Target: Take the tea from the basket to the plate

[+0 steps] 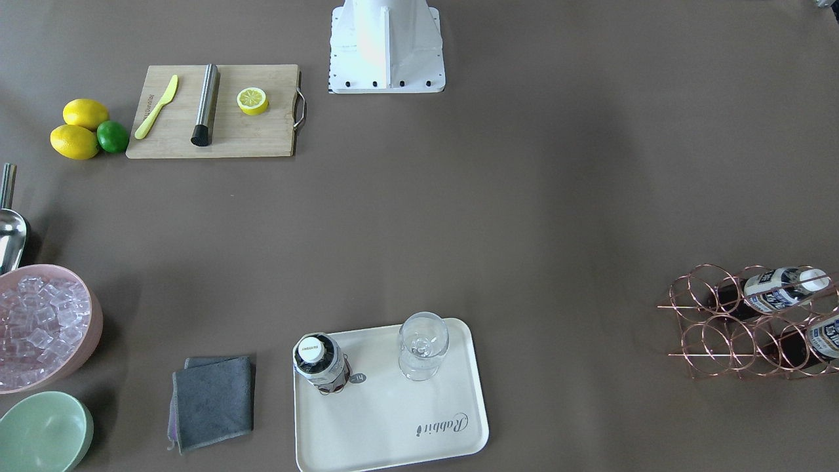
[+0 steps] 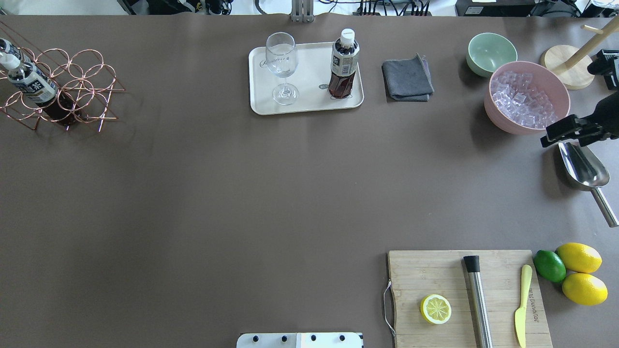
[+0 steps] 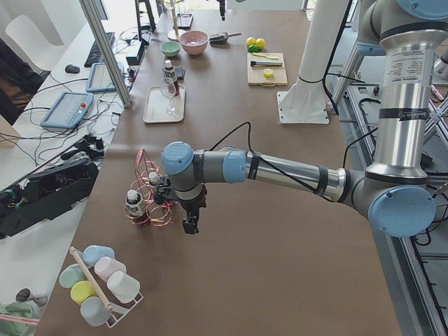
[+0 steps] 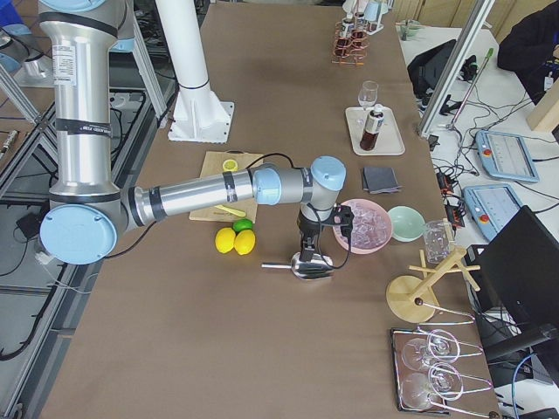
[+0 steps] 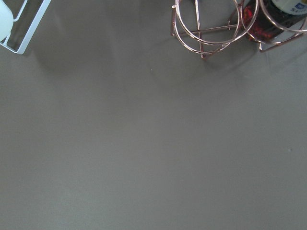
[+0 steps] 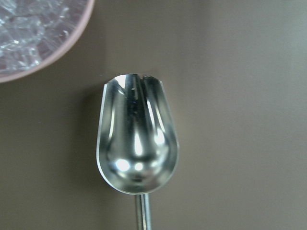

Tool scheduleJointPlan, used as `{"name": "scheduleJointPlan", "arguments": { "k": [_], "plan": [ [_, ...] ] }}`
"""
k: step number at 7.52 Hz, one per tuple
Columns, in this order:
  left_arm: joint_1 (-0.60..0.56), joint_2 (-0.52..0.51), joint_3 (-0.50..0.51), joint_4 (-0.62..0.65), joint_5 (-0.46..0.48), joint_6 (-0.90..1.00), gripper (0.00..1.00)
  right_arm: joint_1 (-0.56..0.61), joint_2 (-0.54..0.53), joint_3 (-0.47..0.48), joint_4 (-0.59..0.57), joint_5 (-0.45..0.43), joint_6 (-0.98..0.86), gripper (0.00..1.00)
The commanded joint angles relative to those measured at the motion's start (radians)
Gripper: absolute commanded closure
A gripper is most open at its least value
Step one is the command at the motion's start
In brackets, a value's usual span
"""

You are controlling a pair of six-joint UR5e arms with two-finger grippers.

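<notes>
Copper-wire basket (image 2: 63, 92) sits at the left end of the bench (image 2: 217, 193), with two spare bottles (image 2: 29, 79) resting in its rings. The tea (image 2: 344, 65) stands upright on the plate (image 2: 312, 77), sharing it with a clear glass (image 2: 282, 67), the two apart. Left end effector (image 3: 190, 225) hangs just beside the basket, touching nothing; spread or pinched, I cannot tell. Right end effector (image 2: 549, 137) hovers above a steel scoop (image 2: 582, 166) near the pink ice bowl (image 2: 508, 124); its jaws are wide open.

Robotics lab: teach pendants (image 4: 505, 155), cables (image 2: 387, 7)
</notes>
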State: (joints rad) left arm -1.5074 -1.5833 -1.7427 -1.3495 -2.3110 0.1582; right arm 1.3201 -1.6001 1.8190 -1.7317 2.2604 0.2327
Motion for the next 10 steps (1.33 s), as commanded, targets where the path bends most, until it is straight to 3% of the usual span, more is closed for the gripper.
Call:
{"name": "scheduleJointPlan", "arguments": {
  "k": [1, 6, 7, 9, 10],
  "plan": [
    [0.001, 0.0, 0.008, -0.008, -0.001, 0.0, 0.02, 0.16, -0.032, -0.127, -0.057, -0.016, -0.22, 0.0],
    [-0.001, 0.0, 0.003, -0.008, -0.001, 0.0, 0.02, 0.214, -0.054, -0.194, -0.049, 0.018, -0.217, 0.0],
    [-0.001, 0.0, 0.003, -0.008, -0.002, 0.0, 0.02, 0.214, -0.057, -0.202, -0.019, 0.019, -0.217, 0.0],
    [-0.001, 0.002, 0.002, -0.008, -0.002, 0.0, 0.02, 0.214, -0.058, -0.305, 0.185, 0.028, -0.204, 0.0],
    [-0.001, 0.0, 0.003, -0.008, -0.007, 0.0, 0.02, 0.215, -0.058, -0.31, 0.201, 0.027, -0.21, 0.0]
  ]
}}
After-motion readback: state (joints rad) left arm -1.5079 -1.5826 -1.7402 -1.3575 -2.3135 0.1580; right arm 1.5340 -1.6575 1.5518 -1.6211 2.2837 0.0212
